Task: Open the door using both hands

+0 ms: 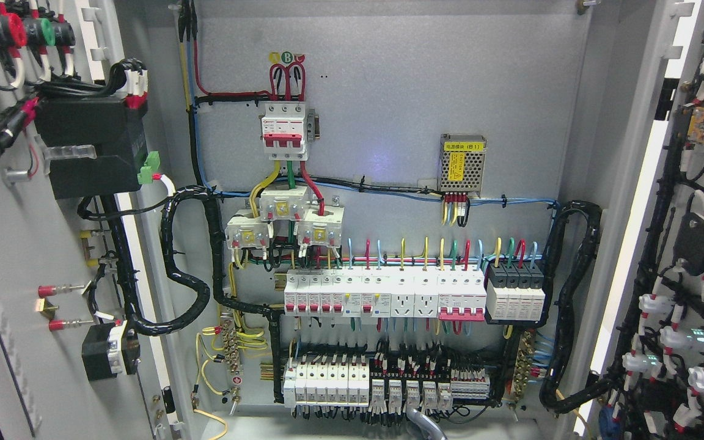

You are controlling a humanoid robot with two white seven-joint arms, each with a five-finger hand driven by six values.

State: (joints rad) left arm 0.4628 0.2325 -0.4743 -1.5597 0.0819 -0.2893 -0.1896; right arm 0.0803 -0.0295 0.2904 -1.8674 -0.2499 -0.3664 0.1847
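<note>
Head view of the electrical cabinet with both doors swung wide. My hands are out of view, so I cannot tell whether my fingers are released or clenched. The left door fills the left edge and the right door the right edge, inner faces turned inward and hung with wiring. Each is a stiff sheet-metal panel, probably heavy with its mounted parts, long axis upright. I judge the bare outer edge the safest hold, clear of the cables. Between them lies the back panel with breakers.
</note>
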